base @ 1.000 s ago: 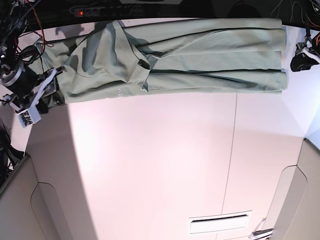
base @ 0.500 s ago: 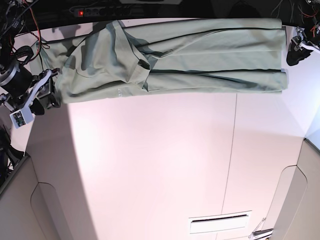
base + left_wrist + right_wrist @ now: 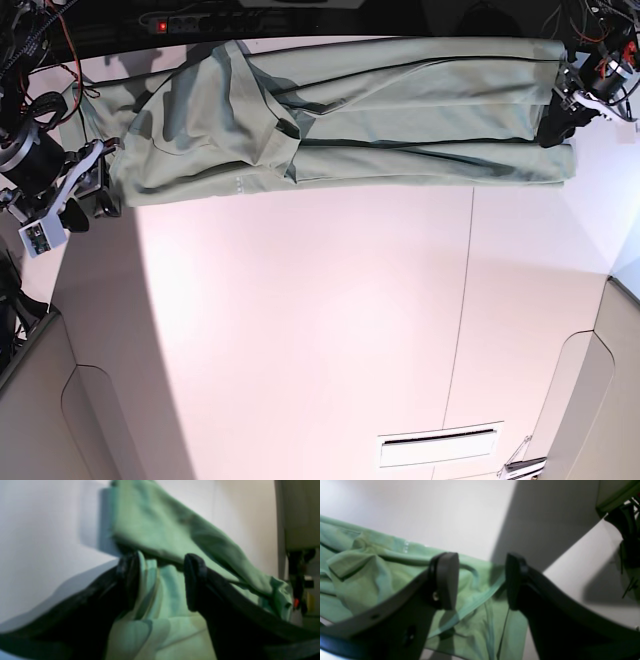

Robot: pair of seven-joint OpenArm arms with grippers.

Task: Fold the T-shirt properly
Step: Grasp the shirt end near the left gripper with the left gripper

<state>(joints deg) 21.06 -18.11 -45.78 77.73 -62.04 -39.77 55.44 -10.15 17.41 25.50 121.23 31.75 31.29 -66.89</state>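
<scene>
White tabletop (image 3: 300, 320), near half bare. T-shirt (image 3: 400, 110) folded into a long band along far edge. Left gripper (image 3: 160, 580) at band's hem end, fingers wide, cloth between them. Right gripper (image 3: 481, 580) over opposite end, fingers parted, holding nothing.

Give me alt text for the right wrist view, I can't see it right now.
The right gripper hangs open above the near edge of the pale green T-shirt, its two dark fingers apart and holding nothing. The rumpled shirt lies on the white table.
</scene>
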